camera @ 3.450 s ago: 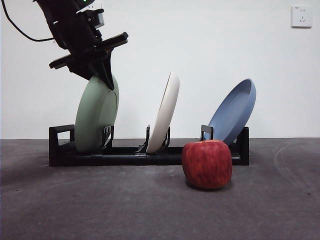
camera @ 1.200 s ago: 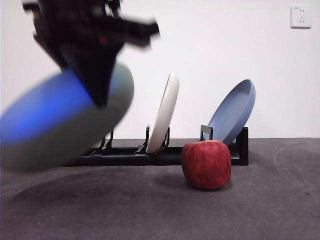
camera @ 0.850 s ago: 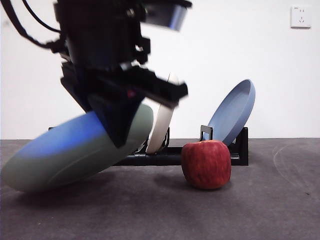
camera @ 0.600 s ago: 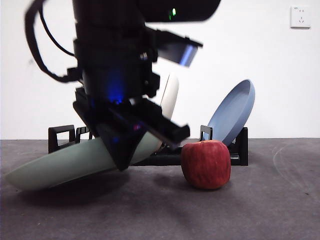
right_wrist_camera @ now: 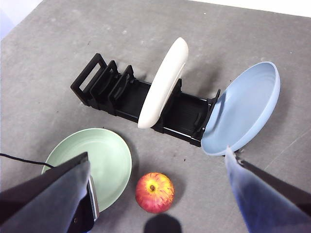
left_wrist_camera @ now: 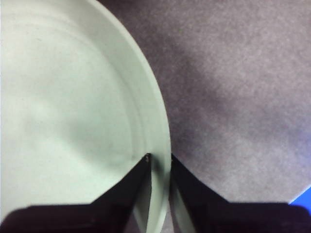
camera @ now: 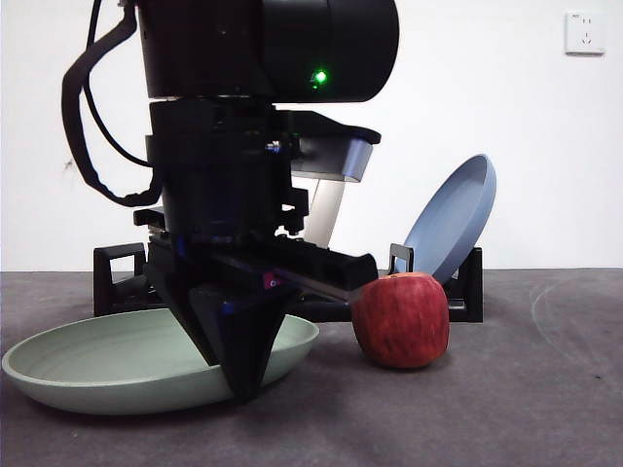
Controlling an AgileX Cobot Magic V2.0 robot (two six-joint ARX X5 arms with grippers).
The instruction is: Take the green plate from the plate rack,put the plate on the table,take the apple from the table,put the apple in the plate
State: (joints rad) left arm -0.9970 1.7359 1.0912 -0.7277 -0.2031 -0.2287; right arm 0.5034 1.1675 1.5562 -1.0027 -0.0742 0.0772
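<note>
Lying flat on the table (camera: 506, 409), the green plate (camera: 107, 362) sits in front of the plate rack (right_wrist_camera: 127, 99), out of its slots and face up. The left gripper (left_wrist_camera: 159, 167) is at the plate's rim, one black jaw inside the bowl and the other outside it, clamped together on the thin raised edge; in the front view this arm fills the middle as a big dark mass coming down from above, its pointed tip meeting the plate's near right edge. Just beside the plate, to its right from the front, stands the apple (camera: 401, 319) on the table; the right wrist view shows a narrow gap of bare surface between the two, so they are not touching. Behind them the rack runs across the table, its emptied holders at the end nearest the green plate. A cream-white plate (right_wrist_camera: 163, 82) stands almost upright in the middle slots, and a blue plate (right_wrist_camera: 243, 108) leans outward at the far end. The right gripper (right_wrist_camera: 158, 194) hovers high over the scene, looking down on the rack, both plates and the apple; its jaws are spread wide apart with nothing between them. A white wall socket (camera: 586, 31) is on the wall at upper right.
</note>
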